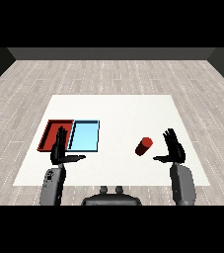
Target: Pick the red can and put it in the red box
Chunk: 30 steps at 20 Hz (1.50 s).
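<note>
The red can stands upright on the white table, right of centre. My right hand is just to its right, apart from it, with straight fingers and the thumb pointing toward the can. The red tray lies at the left of the table, touching the light blue tray on its right. My left hand hovers at the near edge of the red tray, fingers straight and partly covering it, holding nothing.
Both grey forearms come in from the lower corners. Grey wooden floor surrounds the table on all sides.
</note>
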{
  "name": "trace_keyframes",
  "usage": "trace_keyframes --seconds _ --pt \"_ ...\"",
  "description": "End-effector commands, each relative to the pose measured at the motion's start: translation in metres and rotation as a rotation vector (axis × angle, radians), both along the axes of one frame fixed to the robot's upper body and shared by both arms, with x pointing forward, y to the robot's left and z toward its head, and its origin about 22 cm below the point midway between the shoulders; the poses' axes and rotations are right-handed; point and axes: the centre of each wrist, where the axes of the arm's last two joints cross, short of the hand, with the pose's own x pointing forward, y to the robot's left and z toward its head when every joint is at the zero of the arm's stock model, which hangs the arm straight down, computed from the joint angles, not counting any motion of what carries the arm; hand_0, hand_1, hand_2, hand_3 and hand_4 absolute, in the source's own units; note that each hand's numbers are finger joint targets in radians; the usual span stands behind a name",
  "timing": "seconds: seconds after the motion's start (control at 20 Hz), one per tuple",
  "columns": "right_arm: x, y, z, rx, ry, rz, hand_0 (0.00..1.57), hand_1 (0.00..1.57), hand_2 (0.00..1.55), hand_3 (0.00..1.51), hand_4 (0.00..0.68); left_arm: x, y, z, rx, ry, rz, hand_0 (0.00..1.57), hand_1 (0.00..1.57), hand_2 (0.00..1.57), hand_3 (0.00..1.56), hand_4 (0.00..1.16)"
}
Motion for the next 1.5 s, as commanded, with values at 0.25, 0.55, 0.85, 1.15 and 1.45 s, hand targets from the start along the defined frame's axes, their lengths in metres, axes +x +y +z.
trace_keyframes --seconds 0.25,0.55,0.85,1.15,1.45 --pt "0.027 0.03 -0.038 0.056 0.053 0.009 0.0 0.0 0.0 0.0 0.0 -0.014 0.006 -0.01 -0.026 -0.017 -0.006 0.0 0.0 0.0 0.0 0.0" --pt "0.02 0.037 -0.035 0.078 0.038 0.018 0.0 0.0 0.0 0.0 0.0 -0.003 0.001 0.013 -0.045 0.016 -0.003 0.0 0.0 0.0 0.0 0.0" --pt "0.023 0.055 -0.058 0.099 0.084 0.013 0.0 0.0 0.0 0.0 0.0 -0.015 0.023 0.015 -0.026 -0.007 -0.013 0.0 0.0 0.0 0.0 0.0" --pt "0.035 0.052 -0.05 0.112 0.078 0.019 0.0 0.0 0.0 0.0 0.0 -0.006 0.009 -0.001 -0.026 -0.007 -0.011 0.0 0.0 0.0 0.0 0.0" --pt "0.037 0.067 -0.059 0.131 0.098 0.019 0.0 0.0 0.0 0.0 0.0 -0.007 -0.002 -0.006 -0.036 -0.009 0.001 0.0 0.0 0.0 0.0 0.0"
